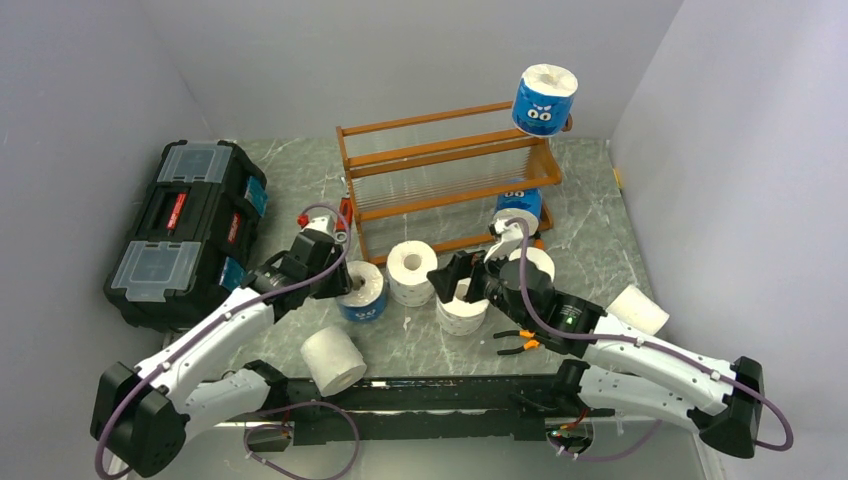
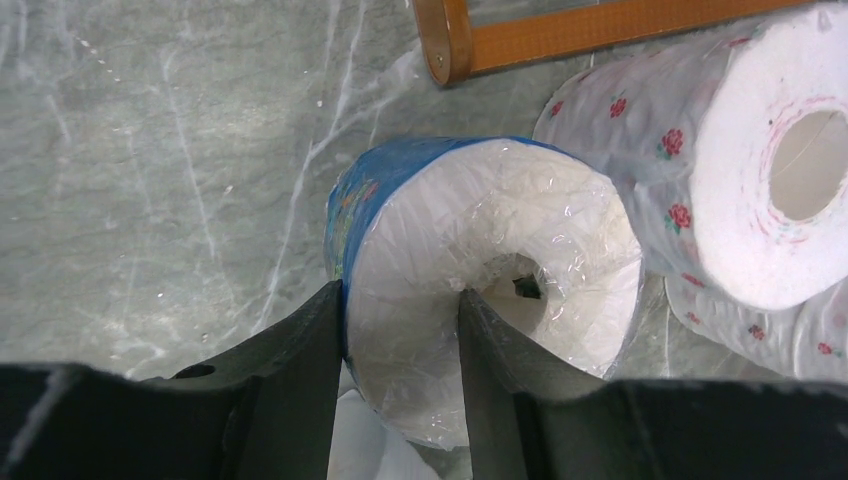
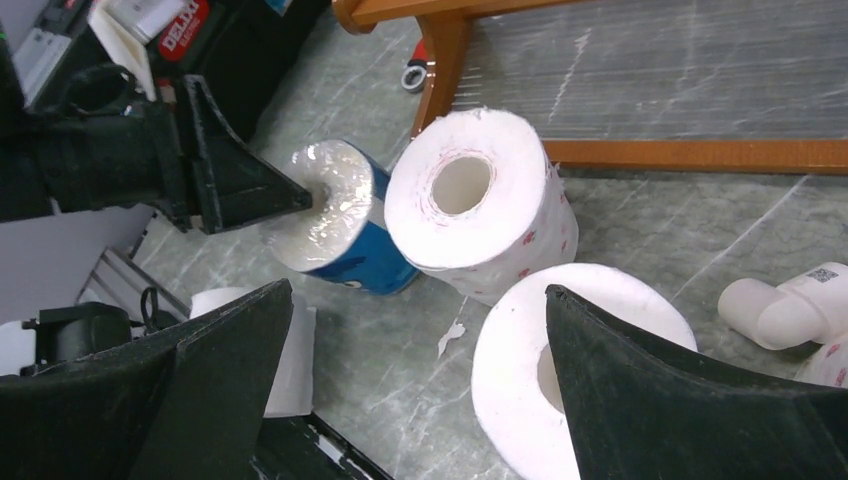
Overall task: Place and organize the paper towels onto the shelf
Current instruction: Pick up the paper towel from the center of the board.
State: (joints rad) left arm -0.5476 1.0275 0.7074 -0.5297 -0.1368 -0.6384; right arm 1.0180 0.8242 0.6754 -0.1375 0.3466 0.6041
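Status check from overhead and wrist views. Noted left gripper (image 2: 400, 295) clenched on the wall of a blue-wrapped roll (image 2: 480, 260), one finger inside the hollow core and the other against the blue outside. Found that roll tilted on the marbled table (image 1: 590, 240), centre-left of the overhead view, just below the left post of the shelf (image 1: 450, 160). Logged right gripper (image 3: 418, 290) released, jaws spread wide, hanging over a flower-printed white roll (image 3: 520, 370) at lower centre of its wrist view. Saw a flower-printed white roll (image 3: 470, 200) upright just beside the blue-wrapped roll. Counted on the shelf, upper centre, only a top blue roll (image 1: 545, 100), perched at the right end of the highest tier. Spotted a third blue roll (image 1: 518, 205) by the rack's lower right corner; cannot tell whether on table or bottom tier. Recorded a loose white roll (image 1: 333, 360) at lower left and a stray white roll (image 1: 638, 308) at right, both on their sides. Marked black toolbox (image 1: 185, 230) at left edge.
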